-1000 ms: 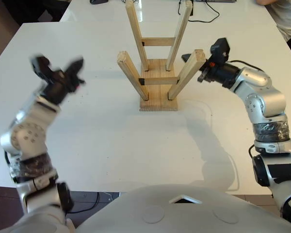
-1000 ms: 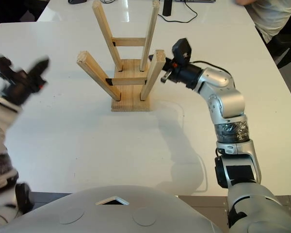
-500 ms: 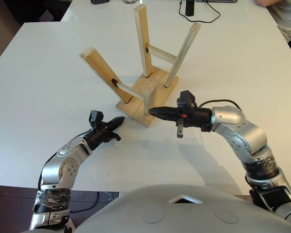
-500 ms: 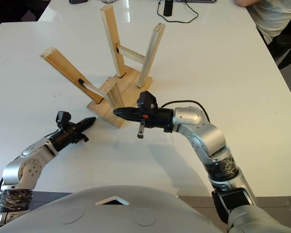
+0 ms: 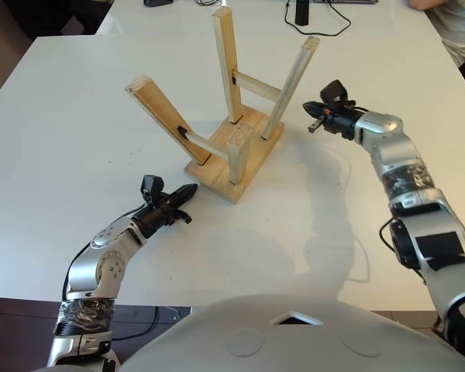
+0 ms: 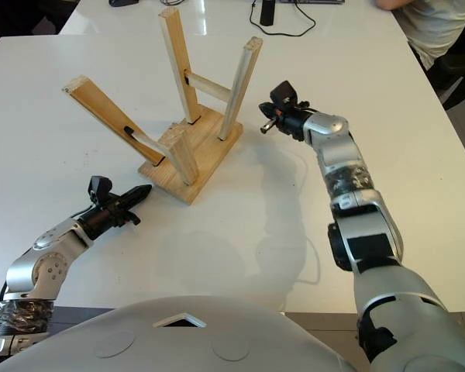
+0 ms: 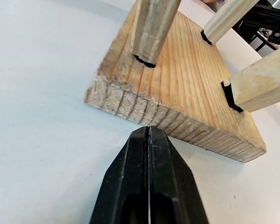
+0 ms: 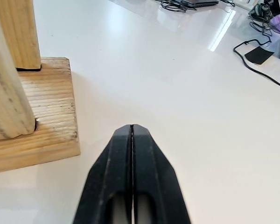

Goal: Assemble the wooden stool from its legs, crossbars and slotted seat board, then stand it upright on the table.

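The wooden stool stands upside down, its slotted seat board (image 5: 252,159) flat on the white table (image 5: 77,139) and its legs (image 5: 227,62) pointing up, joined by crossbars (image 5: 257,85). One front leg (image 5: 159,112) leans out to the left. My left gripper (image 5: 187,191) is shut and empty, low over the table just off the board's near-left corner; the left wrist view shows its tips (image 7: 148,129) a little short of the board's edge (image 7: 130,105). My right gripper (image 5: 313,122) is shut and empty, to the right of the stool's right leg (image 5: 292,85), apart from it. The right wrist view has the board's corner (image 8: 42,135) beside the gripper (image 8: 132,127).
Black cables and a small black device (image 5: 298,12) lie at the table's far edge, with another dark object (image 5: 158,2) at the far left. Open tabletop lies in front of the stool and to its right.
Over the second the stool was turned on the table and my left arm dropped to the tabletop. In the last half second my right gripper moved from the stool's near side to its right.
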### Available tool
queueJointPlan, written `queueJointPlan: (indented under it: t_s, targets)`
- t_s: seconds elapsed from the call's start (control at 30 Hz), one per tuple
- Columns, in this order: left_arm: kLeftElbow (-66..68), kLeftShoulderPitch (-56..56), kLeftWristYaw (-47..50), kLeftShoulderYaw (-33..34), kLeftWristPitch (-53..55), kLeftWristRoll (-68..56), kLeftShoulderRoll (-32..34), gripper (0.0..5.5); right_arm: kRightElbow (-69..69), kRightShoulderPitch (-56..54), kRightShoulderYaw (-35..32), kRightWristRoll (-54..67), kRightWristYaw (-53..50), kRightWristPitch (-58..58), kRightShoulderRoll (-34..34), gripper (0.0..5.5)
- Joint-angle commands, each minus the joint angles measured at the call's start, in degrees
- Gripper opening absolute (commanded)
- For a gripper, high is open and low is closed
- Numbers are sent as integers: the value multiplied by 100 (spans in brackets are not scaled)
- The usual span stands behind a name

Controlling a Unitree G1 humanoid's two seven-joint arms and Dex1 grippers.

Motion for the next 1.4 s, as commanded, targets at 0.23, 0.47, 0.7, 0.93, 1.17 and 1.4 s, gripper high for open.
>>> queueJointPlan:
  t_s: [0.23, 0.47, 0.7, 0.93, 1.17, 1.4]
  targets:
    - [163, 81, -341, -666, 206, 635, 219, 4, 2187, -470, -48, -815, 201, -1040, 636, 0]
    - [269, -183, -427, -689, 227, 721, 258, 4, 2004, -318, -289, -726, 1478, -1473, 541, 0]
    - [428, -233, -572, -586, 161, 821, 398, 4, 1825, -69, -191, -1049, 1730, -1866, 41, 0]
    - [390, 16, -569, -569, 146, 864, 445, 4, 1993, -974, -1142, -467, 534, -1584, -106, 0]
    - [314, 185, -552, -599, 149, 858, 431, 4, 1040, -1209, -2000, 889, 2743, -921, -50, 0]
    - [536, -74, -469, -535, 54, 931, 369, 4, -649, -369, -1689, 1250, 3900, 34, -32, 0]
